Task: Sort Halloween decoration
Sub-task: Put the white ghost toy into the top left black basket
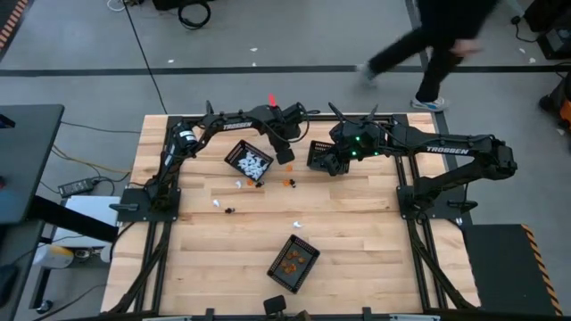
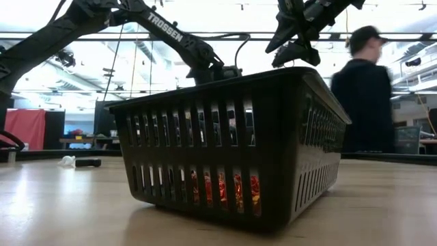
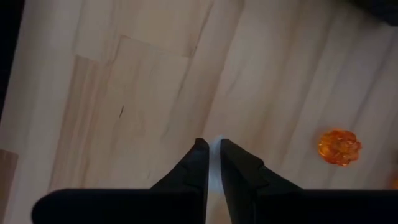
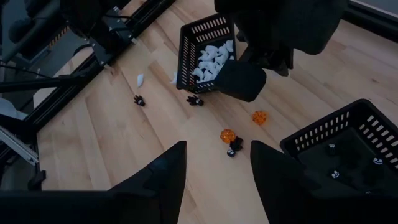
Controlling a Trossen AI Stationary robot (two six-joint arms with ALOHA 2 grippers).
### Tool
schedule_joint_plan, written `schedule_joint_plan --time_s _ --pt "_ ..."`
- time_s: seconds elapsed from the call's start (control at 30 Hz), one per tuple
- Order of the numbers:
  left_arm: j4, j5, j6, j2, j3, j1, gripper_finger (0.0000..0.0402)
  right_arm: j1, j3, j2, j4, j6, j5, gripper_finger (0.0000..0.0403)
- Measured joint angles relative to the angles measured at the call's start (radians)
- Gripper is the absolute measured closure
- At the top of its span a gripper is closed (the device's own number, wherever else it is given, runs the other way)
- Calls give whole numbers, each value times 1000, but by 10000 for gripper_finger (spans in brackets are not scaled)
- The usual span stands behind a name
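- High view: we see three black mesh baskets on the wooden table (image 1: pixel 357 232). The white-trinket basket (image 1: pixel 249 161) sits far left-centre, the black-trinket basket (image 1: pixel 323 156) far centre, the orange-trinket basket (image 1: pixel 293 261) near centre.
- Left gripper (image 1: pixel 285 155) hangs just right of the white-trinket basket, above the bare wood between it and the black-trinket basket.
- Left wrist view: the left gripper's fingers (image 3: pixel 200 163) are pinched almost together with a thin pale sliver between the tips; we can't tell what it is, or whether it's actually held.
- An orange pumpkin trinket (image 3: pixel 339 147) lies on the wood near those tips, not touching them.
- Right gripper (image 1: pixel 343 153) hovers over the black-trinket basket. In the right wrist view its fingers (image 4: pixel 166 174) stand wide apart with nothing between them.
- Right wrist view: white pieces (image 4: pixel 211 59) fill their basket; small black pieces (image 4: pixel 334 174) sit in the black-trinket basket.
- Loose on the table: three orange pumpkins (image 4: pixel 228 134), a black piece (image 4: pixel 234 146) touching one of them, two black spider-like pieces (image 4: pixel 195 99) near the white-trinket basket, and a white piece (image 4: pixel 140 79) further left.
- Low view: the orange-trinket basket fills the frame, orange pieces (image 2: pixel 222 189) visible through its slots.
- A person (image 2: pixel 365 96) is on the floor beyond the far edge.
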Motion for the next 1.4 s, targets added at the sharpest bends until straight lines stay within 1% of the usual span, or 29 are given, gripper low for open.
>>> schedule_joint_plan --time_s 0.23,0.37,0.6,0.7,0.77,0.87,1.1,1.2,1.3,1.4 --pt "-49 0 0 -1 8 0 361 0 0 0 0 -1 0 220" --pt "-99 0 0 -2 13 -7 371 0 0 0 0 -5 3 220" --pt "-249 17 1 -6 124 -44 397 0 0 0 22 -12 34 220" --pt "-248 18 -7 -9 158 -57 395 0 0 0 50 -14 35 220" --pt "-255 18 -10 -9 160 -63 384 0 0 0 59 -9 36 220" --pt "-221 15 -14 -9 144 -66 354 6 0 0 62 -1 42 220" --pt "-182 17 2 -8 90 -78 244 42 0 0 61 9 65 220" --pt "-144 18 1 -7 56 -78 206 51 0 0 62 9 87 220" --pt "-145 16 1 -7 31 -78 186 51 0 0 62 9 88 220" --pt "-129 -13 -2 -7 7 -79 181 51 0 0 62 9 88 220"
